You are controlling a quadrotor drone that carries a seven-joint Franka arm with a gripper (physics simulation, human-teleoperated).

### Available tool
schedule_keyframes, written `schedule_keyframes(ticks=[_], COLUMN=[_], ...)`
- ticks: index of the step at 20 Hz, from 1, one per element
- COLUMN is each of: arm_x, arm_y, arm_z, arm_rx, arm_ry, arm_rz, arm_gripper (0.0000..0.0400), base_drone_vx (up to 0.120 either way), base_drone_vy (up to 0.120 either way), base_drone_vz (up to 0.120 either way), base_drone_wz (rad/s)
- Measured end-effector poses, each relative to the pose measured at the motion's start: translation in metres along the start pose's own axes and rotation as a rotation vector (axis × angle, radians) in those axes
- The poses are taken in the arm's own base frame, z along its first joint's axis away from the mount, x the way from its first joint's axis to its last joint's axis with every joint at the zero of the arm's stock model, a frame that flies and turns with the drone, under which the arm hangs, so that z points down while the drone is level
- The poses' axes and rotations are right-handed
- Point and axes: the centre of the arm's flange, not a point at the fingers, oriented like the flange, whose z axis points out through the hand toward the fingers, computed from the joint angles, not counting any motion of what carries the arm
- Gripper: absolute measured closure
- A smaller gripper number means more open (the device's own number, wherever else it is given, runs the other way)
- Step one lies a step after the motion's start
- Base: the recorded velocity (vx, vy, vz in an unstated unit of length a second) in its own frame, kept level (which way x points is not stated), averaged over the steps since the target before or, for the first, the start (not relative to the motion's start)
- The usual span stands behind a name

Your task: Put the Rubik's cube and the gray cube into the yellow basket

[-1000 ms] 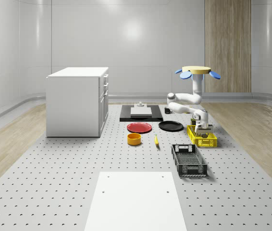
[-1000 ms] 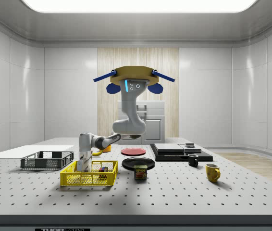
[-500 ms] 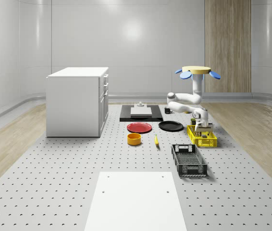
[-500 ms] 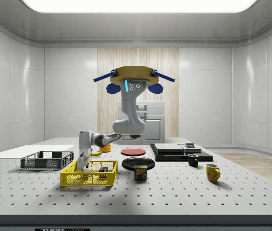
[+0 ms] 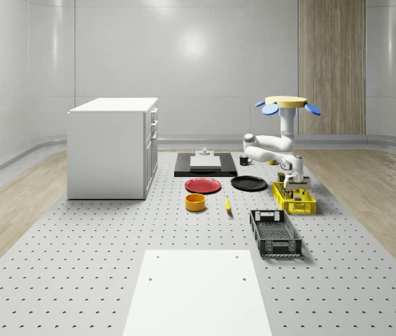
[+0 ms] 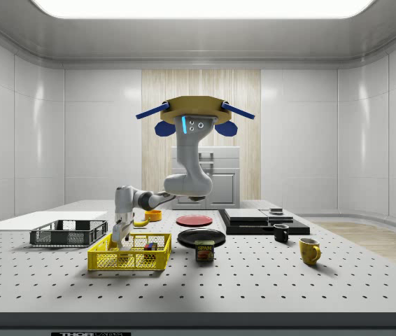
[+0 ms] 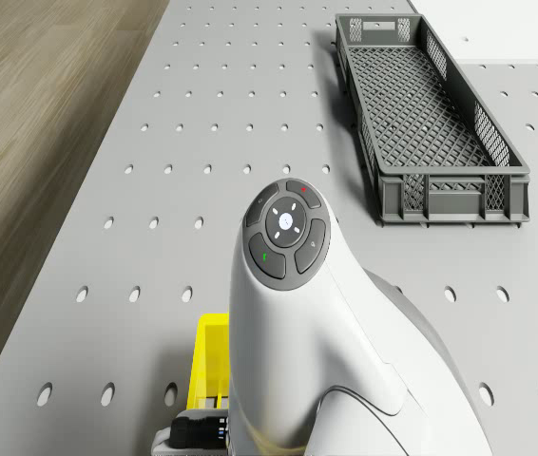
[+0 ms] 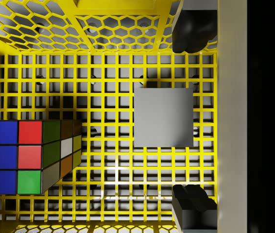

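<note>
Claw (image 8: 190,116) is spread open right above the yellow basket (image 8: 108,29). Gray cube (image 8: 163,117) sits between its fingers, Rubik's cube (image 8: 28,156) off beside. Both look rigid, light; grab flat opposite faces.

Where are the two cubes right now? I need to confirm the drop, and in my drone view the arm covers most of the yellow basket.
Observer: Both are inside. In the wrist view the gray cube and the Rubik's cube lie on the mesh floor of the yellow basket, side by side with a gap between them.
Operator: Is the tool holding either one?
Observer: No. The tool is open, and its fingers stand clear of the gray cube.
Operator: And where is the drone?
Observer: The drone hovers high over the table, to the side view's right of the basket, with the arm reaching down to the basket's end at that view's left.
</note>
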Motion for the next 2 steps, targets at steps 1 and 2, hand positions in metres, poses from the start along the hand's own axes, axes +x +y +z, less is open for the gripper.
schedule_keyframes(ticks=[1,2], arm_x=[0.0000,0.0000], arm_y=[0.0000,0.0000], arm_z=[-0.0004,-0.0005], arm_rx=[0.000,0.000], arm_ry=[0.000,0.000], arm_rz=[0.000,0.000], arm_gripper=[0.0001,0.0001], base_drone_vx=[0.000,0.000], base_drone_vy=[0.000,0.000], base_drone_vz=[0.000,0.000], base_drone_wz=[0.000,0.000])
